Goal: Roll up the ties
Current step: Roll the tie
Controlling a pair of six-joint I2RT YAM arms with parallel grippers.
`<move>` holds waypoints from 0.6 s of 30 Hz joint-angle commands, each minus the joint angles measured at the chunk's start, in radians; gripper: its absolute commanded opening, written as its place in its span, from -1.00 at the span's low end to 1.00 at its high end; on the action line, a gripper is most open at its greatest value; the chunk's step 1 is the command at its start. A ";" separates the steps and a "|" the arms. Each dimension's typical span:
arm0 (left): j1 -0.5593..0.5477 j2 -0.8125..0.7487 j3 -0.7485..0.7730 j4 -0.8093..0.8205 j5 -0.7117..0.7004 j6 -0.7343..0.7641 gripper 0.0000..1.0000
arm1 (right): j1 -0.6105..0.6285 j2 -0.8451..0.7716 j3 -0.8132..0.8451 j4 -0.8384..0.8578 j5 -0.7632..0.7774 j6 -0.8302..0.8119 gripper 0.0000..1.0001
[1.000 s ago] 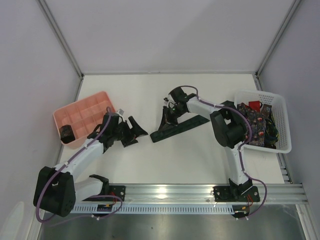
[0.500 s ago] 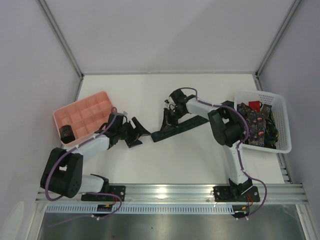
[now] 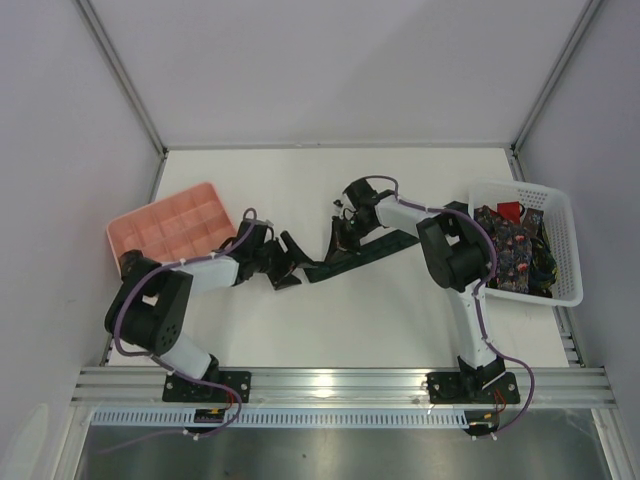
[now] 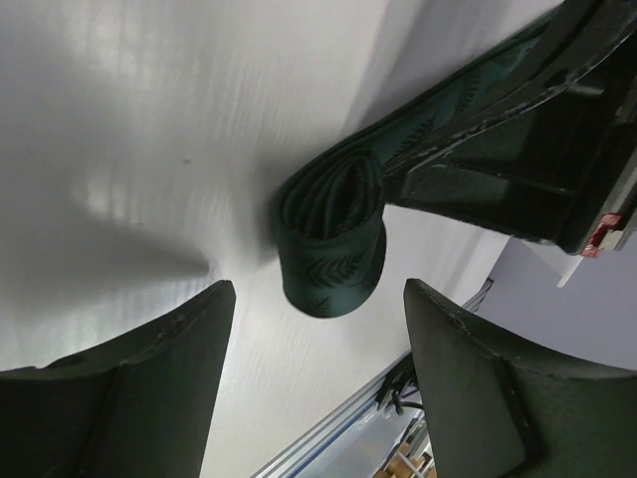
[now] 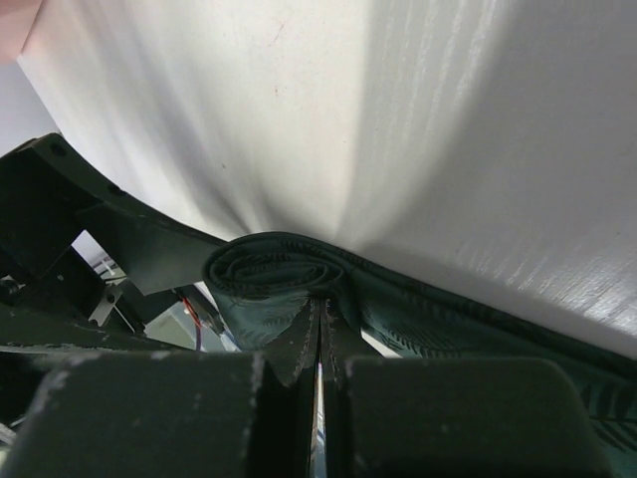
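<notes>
A dark green leaf-patterned tie (image 3: pixel 365 250) lies slanted across the middle of the table, its near-left end rolled into a small coil (image 4: pixel 333 239). My right gripper (image 3: pixel 336 240) is shut, its tips (image 5: pixel 318 314) pressed into the crease where the coil (image 5: pixel 274 274) meets the flat strip. I see no fabric between those fingers. My left gripper (image 3: pixel 292 263) is open and low, just left of the coil. The coil sits just ahead of its tips, between its two fingers (image 4: pixel 149 378).
A white lattice basket (image 3: pixel 565 250) at the right holds more ties, one floral (image 3: pixel 510 245) and one red (image 3: pixel 508 210). A pink compartment tray (image 3: pixel 170 225) sits at the left, with a dark coil (image 3: pixel 129 263) in its near corner. Grey walls enclose the table.
My left arm has stretched right, bringing its gripper from beside the pink tray up to the coil, with its jaws slightly narrower. The right gripper has stayed nearly still.
</notes>
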 commanded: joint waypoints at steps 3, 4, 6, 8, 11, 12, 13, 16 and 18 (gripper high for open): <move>-0.021 0.067 0.067 0.084 -0.004 -0.050 0.42 | -0.003 0.017 -0.014 0.025 0.007 -0.024 -0.99; -0.026 0.075 0.075 0.065 -0.007 -0.048 0.38 | -0.003 0.017 -0.017 0.027 0.007 -0.023 -0.99; -0.030 0.090 0.088 0.048 -0.025 -0.045 0.34 | -0.003 0.016 -0.019 0.030 0.004 -0.021 -0.99; -0.033 0.095 0.090 0.053 -0.032 -0.041 0.32 | -0.003 0.016 -0.016 0.032 0.001 -0.019 -0.99; -0.033 0.104 0.121 0.019 -0.053 -0.012 0.19 | -0.002 0.020 -0.010 0.033 -0.004 -0.015 -0.99; -0.033 0.108 0.140 0.007 -0.052 -0.004 0.13 | 0.000 0.022 -0.008 0.035 -0.005 -0.012 -0.99; -0.033 0.113 0.150 -0.002 -0.056 0.010 -0.07 | 0.001 0.022 -0.007 0.033 -0.004 -0.013 -0.99; -0.035 0.115 0.168 -0.012 -0.065 0.025 -0.31 | 0.011 0.030 0.002 0.030 -0.005 -0.013 -0.99; -0.033 0.112 0.174 -0.051 -0.070 0.045 -0.42 | 0.017 0.030 0.007 0.030 -0.005 -0.010 -0.99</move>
